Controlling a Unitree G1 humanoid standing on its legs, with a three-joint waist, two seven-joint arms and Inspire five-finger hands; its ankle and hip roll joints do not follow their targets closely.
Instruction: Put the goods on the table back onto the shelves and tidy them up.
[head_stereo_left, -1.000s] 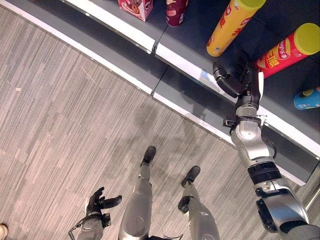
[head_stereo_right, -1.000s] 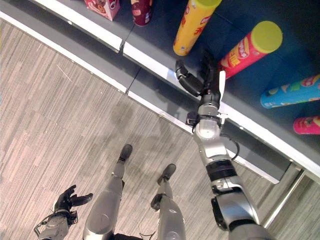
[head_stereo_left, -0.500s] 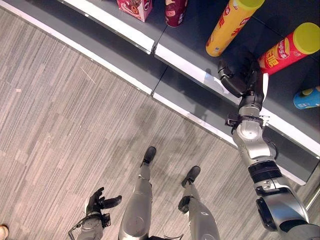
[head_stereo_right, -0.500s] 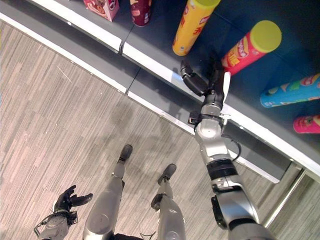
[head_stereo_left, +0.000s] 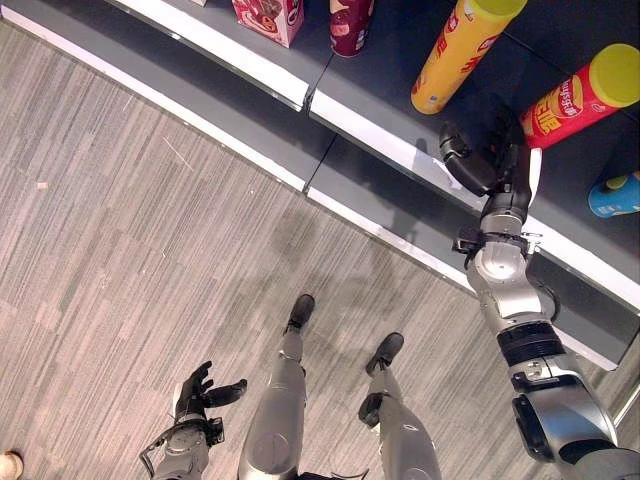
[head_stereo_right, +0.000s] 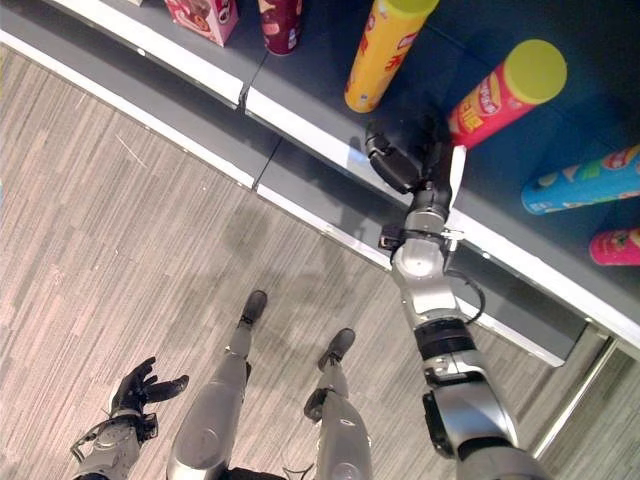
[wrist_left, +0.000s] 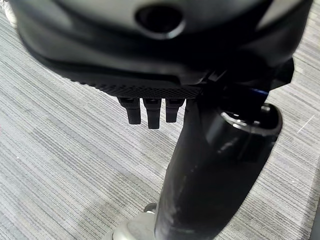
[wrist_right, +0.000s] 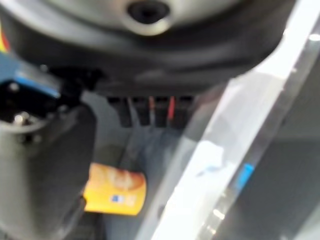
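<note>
The shelf (head_stereo_left: 360, 110) runs across the top of the head views, dark grey with a pale front edge, and the goods stand on it in a loose row. Largest are the two tall snack tubes: a yellow tube (head_stereo_left: 455, 52) with a yellow lid and a red tube (head_stereo_left: 575, 95) with a yellow lid. I judge both light and stiff, thin-walled with smooth slippery sides, easy to tip because they are tall, so the hold belongs around the middle of the body, not at the lid. Further along sit a blue tube (head_stereo_right: 580, 180) and a pink one (head_stereo_right: 615, 245), and at the other end a dark red can (head_stereo_left: 350, 22) and a pink carton (head_stereo_left: 270, 15); the carton could dent if squeezed hard. The right hand (head_stereo_left: 487, 162) reaches over the shelf edge between the yellow and red tubes, its fingers spread and holding nothing, near the red tube but apart from it. The left hand (head_stereo_left: 198, 392) hangs low over the floor, fingers relaxed and empty.
</note>
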